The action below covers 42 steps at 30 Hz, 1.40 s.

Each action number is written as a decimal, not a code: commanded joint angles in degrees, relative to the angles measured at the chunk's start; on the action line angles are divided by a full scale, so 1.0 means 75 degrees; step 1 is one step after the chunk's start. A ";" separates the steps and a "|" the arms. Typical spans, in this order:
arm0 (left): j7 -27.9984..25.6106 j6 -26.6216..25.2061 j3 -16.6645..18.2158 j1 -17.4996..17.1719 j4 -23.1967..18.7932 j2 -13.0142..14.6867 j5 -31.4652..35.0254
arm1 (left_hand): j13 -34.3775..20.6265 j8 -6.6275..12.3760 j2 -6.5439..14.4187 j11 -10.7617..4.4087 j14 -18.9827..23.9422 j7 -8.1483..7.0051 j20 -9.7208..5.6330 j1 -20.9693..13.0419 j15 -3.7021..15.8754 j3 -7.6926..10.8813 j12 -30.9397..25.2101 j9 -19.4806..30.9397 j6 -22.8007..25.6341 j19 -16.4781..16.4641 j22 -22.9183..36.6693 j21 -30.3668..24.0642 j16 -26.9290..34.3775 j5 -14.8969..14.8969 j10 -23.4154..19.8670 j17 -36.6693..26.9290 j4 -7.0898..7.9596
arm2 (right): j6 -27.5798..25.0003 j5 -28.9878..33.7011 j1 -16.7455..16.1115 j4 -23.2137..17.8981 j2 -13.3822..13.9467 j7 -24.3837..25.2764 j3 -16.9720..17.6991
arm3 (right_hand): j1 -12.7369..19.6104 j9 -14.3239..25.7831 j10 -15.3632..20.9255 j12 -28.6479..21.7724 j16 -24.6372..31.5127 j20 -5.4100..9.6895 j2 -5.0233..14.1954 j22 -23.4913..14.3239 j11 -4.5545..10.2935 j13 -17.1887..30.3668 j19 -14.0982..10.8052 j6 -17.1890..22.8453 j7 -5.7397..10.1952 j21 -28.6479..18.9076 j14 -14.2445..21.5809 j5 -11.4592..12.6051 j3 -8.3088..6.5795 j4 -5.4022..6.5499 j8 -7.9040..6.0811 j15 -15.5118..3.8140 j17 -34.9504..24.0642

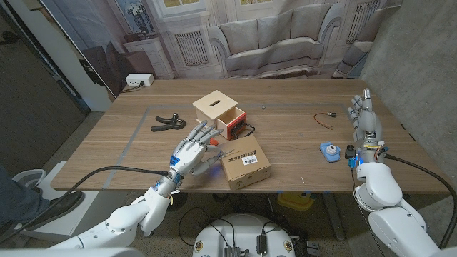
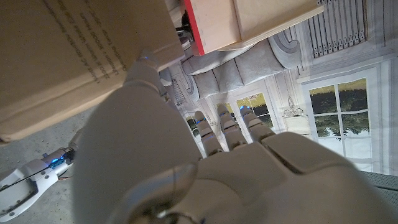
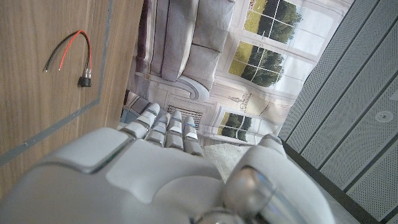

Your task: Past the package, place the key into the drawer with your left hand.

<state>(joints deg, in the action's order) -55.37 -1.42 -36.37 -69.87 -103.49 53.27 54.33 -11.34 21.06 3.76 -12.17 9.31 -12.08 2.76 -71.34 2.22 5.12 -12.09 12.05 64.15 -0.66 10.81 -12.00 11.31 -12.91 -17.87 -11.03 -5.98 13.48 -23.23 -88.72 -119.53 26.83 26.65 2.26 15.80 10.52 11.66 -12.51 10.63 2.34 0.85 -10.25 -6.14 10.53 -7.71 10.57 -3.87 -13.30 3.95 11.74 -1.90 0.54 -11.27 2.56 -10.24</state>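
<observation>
1. We see the left robot hand [image 1: 191,151] raised over the bench [image 1: 300,153], just beside the cardboard package [image 1: 245,164] and near the wooden box [image 1: 221,114] with its red-fronted drawer [image 1: 233,123] pulled open.
2. Its fingers [image 1: 202,133] reach toward the drawer; something orange shows at the fingertips, but we cannot tell whether it is the key, nor whether the hand grips anything.
3. In the left wrist view the package [image 2: 74,56] and the drawer [image 2: 217,25] both lie close ahead of the hand.
4. We judge the step in hand to be the grasp of the orange thing beside the package.
5. The next move calls for closing the fingers on the orange thing, clear of the package edge, before any carry to the drawer.
6. The right robot hand [image 1: 364,114] stands on the bench's far right side, fingers straight and together, holding nothing, near a red-and-black wire [image 1: 326,118].
</observation>
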 commanded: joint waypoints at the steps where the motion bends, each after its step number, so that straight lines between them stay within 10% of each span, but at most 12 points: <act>1: -0.0212 0.0103 0.0011 0.0061 0.0117 -0.0132 -0.0099 | -0.0012 0.0107 -0.0012 -0.0015 0.0145 0.0048 0.0070 0.0089 0.0973 -0.0074 -0.0039 0.0034 0.0178 -0.0053 0.0016 -0.0071 0.0081 0.0028 -0.0157 -0.0029 0.0012 | 0.0056 -0.0027 0.0048 0.0044 0.0030 -0.0021 0.0001 | 0.0037 0.0046 0.0046 -0.0035 0.0024 0.0008 -0.0001 -0.0019 -0.0004 0.0034 -0.0069 0.0049 0.0026 0.0037 0.0077 0.0065 0.0029 0.0025 -0.0007 -0.0011 -0.0031; 15: -0.0473 0.0288 0.0048 0.0052 0.0185 -0.0315 -0.0337 | -0.0017 0.0233 0.0093 -0.0020 0.0517 0.0523 0.0115 0.0109 0.1014 -0.0081 -0.0125 -0.0080 0.0682 -0.0271 0.0021 -0.0145 0.0193 0.0049 -0.0623 -0.0060 0.0086 | 0.0149 -0.0021 0.0014 0.0068 0.0032 -0.0055 0.0017 | 0.0026 0.0047 0.0062 -0.0037 0.0025 -0.0004 -0.0004 -0.0021 0.0001 0.0035 -0.0081 0.0047 0.0037 0.0057 0.0091 0.0066 0.0048 0.0026 -0.0005 -0.0013 -0.0032; 42: -0.0677 0.0350 0.0220 -0.0039 0.0171 -0.0413 -0.0525 | -0.0029 0.0117 0.0211 -0.0028 0.0759 0.0794 0.0212 0.0190 0.1059 -0.0121 -0.0137 -0.0116 0.0636 -0.0402 0.0019 -0.0161 0.0184 0.0008 -0.1072 -0.0052 0.0203 | 0.0213 0.0104 -0.0062 -0.0031 -0.0019 -0.0032 0.0073 | -0.0017 0.0048 0.0093 -0.0041 0.0036 -0.0021 -0.0021 -0.0024 0.0015 0.0037 -0.0092 0.0029 0.0053 0.0091 0.0139 0.0068 0.0093 0.0037 0.0004 -0.0020 -0.0037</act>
<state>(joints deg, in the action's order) -60.21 1.46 -35.37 -69.90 -101.84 50.52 50.92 -11.33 22.02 4.68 -12.36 14.39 -6.82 4.31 -69.82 2.31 4.21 -12.60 10.67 68.74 -3.26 10.79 -12.84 12.52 -12.69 -25.26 -11.34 -4.56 14.97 -22.69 -89.04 -119.55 26.85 26.38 2.57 15.80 10.80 11.86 -12.51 10.63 2.02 0.85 -10.25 -5.93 10.53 -8.02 10.76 -3.68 -12.85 4.46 11.74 -1.25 0.85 -11.27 2.65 -10.24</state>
